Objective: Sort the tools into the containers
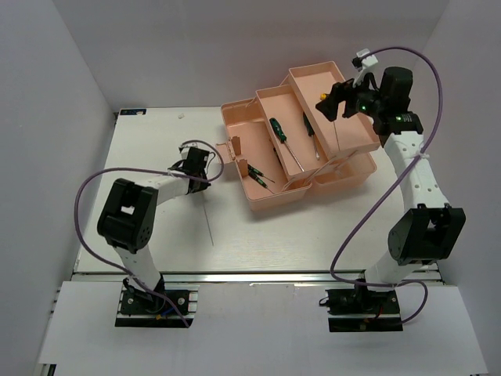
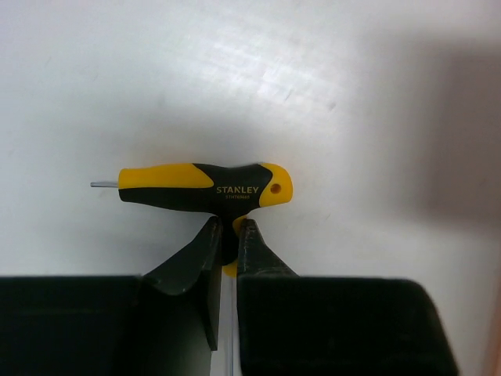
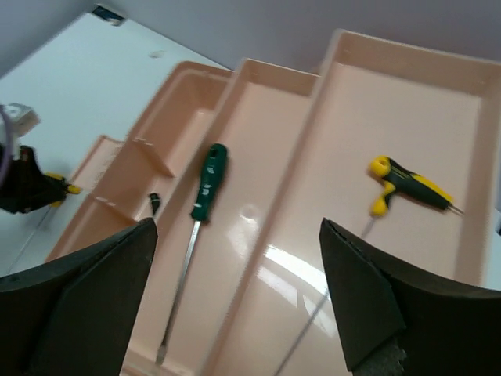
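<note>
Left wrist view first: the left gripper (image 2: 229, 227) is seen nearly closed, its two dark fingers pinched on the yellow stem of a yellow-black T-handle tool (image 2: 203, 186), whose crossbar is laid flat across the white table (image 1: 156, 235), the short metal tip pointed to the left. From the top camera the tool's long thin shaft (image 1: 208, 219) is seen stretched back along the table toward the arm bases, well apart from the salmon-pink toolbox (image 1: 235, 117), which is opened out to the right of it. Over on the other side, the right gripper (image 3: 236, 227) is held wide open above the toolbox, and nothing is held between its fingers. Beneath it, in the far tray (image 3: 438, 102), a second T-handle tool (image 3: 407, 184) is laid; in the middle tray (image 3: 258, 102) a green-handled screwdriver (image 3: 207, 188) is laid lengthwise. Small dark-handled tools (image 1: 258, 176) are seen in the base compartment (image 1: 246, 145), nearest the left arm.
</note>
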Robot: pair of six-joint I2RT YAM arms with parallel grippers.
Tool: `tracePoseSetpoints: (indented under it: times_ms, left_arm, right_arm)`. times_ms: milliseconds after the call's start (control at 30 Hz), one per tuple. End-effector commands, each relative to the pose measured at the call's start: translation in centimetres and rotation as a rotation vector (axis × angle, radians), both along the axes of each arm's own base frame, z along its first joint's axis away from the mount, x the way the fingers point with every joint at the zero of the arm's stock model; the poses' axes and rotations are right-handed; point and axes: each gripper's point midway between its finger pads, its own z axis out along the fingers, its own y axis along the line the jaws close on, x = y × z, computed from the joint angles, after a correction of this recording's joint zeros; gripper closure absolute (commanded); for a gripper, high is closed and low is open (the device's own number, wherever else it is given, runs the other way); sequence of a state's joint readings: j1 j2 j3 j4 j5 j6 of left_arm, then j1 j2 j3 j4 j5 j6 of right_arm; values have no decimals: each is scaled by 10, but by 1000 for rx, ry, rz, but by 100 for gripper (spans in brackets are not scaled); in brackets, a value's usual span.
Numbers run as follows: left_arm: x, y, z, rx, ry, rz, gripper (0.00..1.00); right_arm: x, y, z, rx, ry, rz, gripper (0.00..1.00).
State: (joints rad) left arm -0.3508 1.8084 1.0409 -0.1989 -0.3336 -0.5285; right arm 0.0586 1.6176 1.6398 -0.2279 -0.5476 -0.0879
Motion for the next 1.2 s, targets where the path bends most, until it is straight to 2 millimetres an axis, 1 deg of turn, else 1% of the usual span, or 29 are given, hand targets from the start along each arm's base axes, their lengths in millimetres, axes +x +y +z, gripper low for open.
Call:
tracePoseSetpoints:
  times_ms: [0, 67, 100, 133, 167, 200, 233, 267, 300, 333, 367, 400, 433, 467, 500, 533, 567, 600, 633, 667, 700, 800, 867, 900, 1000, 1067, 1167]
  left_arm:
    - [-23, 7, 32, -14, -23, -2, 100]
    - [-27, 4, 42, -45, -45, -17, 100]
    - [-29, 1, 55, -72, -72, -26, 100]
    - [-31, -1, 61, -91, -82, -31, 100]
    - [-34, -3, 64, -108, -87, -36, 100]
    - [-36, -6, 69, -134, -95, -37, 100]
    - [-37, -8, 82, -159, -124, -46, 100]
    - [-38, -11, 89, -177, -140, -53, 100]
    - [-39, -13, 95, -201, -151, -52, 100]
    - [-40, -16, 109, -228, -181, -61, 100]
    - [-41, -18, 116, -245, -197, -67, 100]
    - [-42, -18, 124, -262, -215, -62, 100]
    - [-44, -23, 132, -290, -230, -75, 100]
    - [-45, -24, 146, -311, -262, -80, 100]
    - [-45, -26, 156, -335, -287, -82, 100]
    - [-46, -29, 163, -358, -302, -92, 100]
    - [-48, -31, 175, -382, -329, -103, 100]
    - [-49, -34, 182, -407, -342, -101, 100]
    - [-48, -36, 191, -431, -362, -107, 100]
    - [-49, -39, 197, -454, -376, -115, 100]
    - [-48, -43, 208, -488, -403, -118, 100]
    - [-47, -51, 224, -552, -433, -133, 100]
    - [-45, -54, 231, -573, -448, -137, 100]
    - [-46, -60, 234, -603, -446, -160, 100]
    - [-44, -64, 240, -621, -457, -171, 100]
    - [-43, -64, 240, -620, -456, -171, 100]
    - [-43, -65, 241, -622, -458, -177, 100]
  right_arm:
    - [-39, 29, 36, 47, -107, 243, 11]
    - [-51, 40, 33, 85, -74, 313, 18]
    - [-58, 51, 28, 110, -34, 359, 24]
    - [-63, 57, 26, 109, -18, 380, 30]
    - [-65, 65, 21, 98, 2, 391, 39]
    - [-66, 82, 10, 69, 31, 383, 55]
    - [-75, 92, 0, 35, 72, 405, 60]
    - [-82, 102, -8, 18, 98, 427, 62]
    - [-94, 124, -18, -3, 131, 459, 64]
    - [-107, 136, -32, -8, 193, 481, 64]
    - [-116, 146, -39, -3, 226, 507, 62]
    - [-132, 164, -46, 6, 266, 551, 55]
    - [-142, 175, -52, 20, 301, 573, 52]
    - [-150, 184, -60, 46, 357, 588, 50]
    - [-163, 201, -71, 50, 412, 623, 45]
    - [-169, 209, -77, 58, 458, 631, 43]
    - [-175, 217, -80, 74, 510, 639, 41]
    - [-183, 231, -91, 72, 564, 656, 38]
    - [-187, 238, -97, 74, 597, 658, 37]
    - [-190, 245, -97, 92, 623, 657, 36]
    - [-195, 255, -105, 89, 654, 671, 33]
    - [-200, 274, -108, 119, 713, 673, 31]
    - [-201, 281, -108, 139, 736, 673, 30]
    - [-201, 288, -108, 158, 758, 672, 30]
    - [-203, 298, -111, 165, 778, 682, 30]
    - [-204, 305, -108, 175, 781, 689, 30]
    - [-208, 315, -110, 172, 784, 693, 30]
